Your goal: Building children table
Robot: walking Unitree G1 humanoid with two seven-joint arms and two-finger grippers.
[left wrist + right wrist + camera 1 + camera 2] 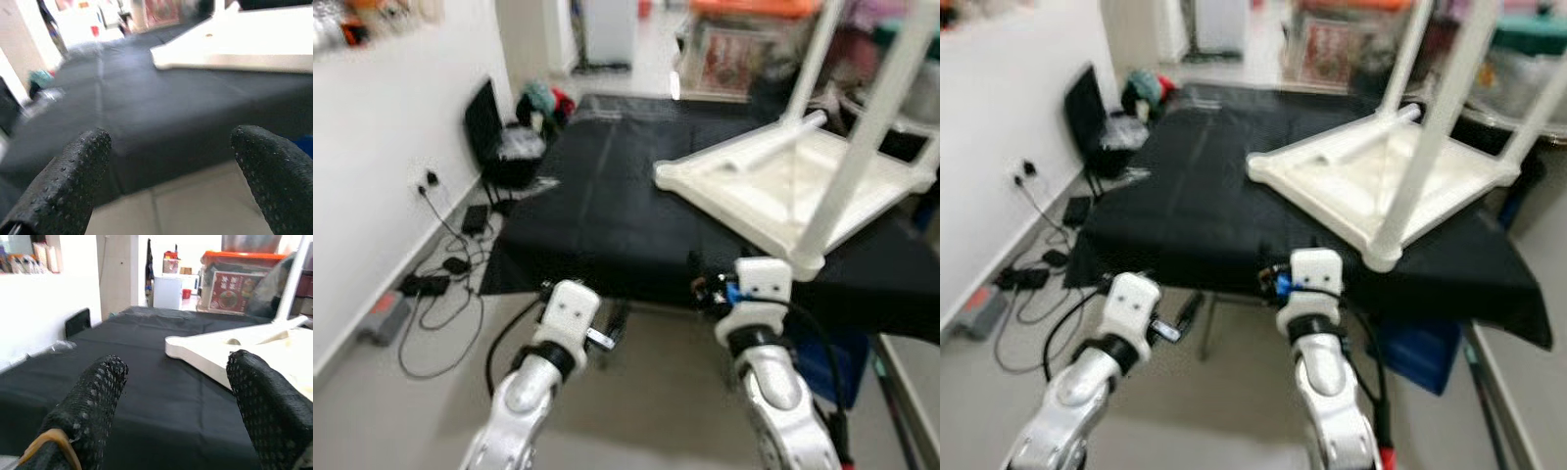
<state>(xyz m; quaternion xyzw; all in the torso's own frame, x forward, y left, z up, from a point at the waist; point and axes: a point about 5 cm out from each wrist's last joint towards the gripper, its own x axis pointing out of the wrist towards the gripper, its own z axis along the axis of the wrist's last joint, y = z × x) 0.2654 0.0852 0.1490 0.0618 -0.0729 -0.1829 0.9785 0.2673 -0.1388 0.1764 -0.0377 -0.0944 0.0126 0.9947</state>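
Both silver arms reach forward over the pale tiled floor (pixel 636 392), short of the near edge of a tabletop draped in black cloth (pixel 597 206). Seen from its wrist, the left gripper (pixel 168 161) has its jaws spread wide with nothing between them; the right gripper (pixel 176 396) likewise has its jaws spread and empty, a tan band round one finger.

Just past the right wrist, the white children's table (pixel 783 181) lies upside down on the cloth, toward the robot's right, its legs (pixel 862 147) pointing up and one near corner leg close above the right arm. A blue object (pixel 1420 352) sits under the tabletop's right side.

Left of the tabletop, on the floor along the white wall (pixel 401 117), lie black cables and power adapters (pixel 445 274) below a wall socket (pixel 426 179). Farther on, a dark case (pixel 484 122) leans near the wall beside a bag of clutter.

Beyond the far edge stands a clear storage box with an orange lid (pixel 239 281), its contents blurred.
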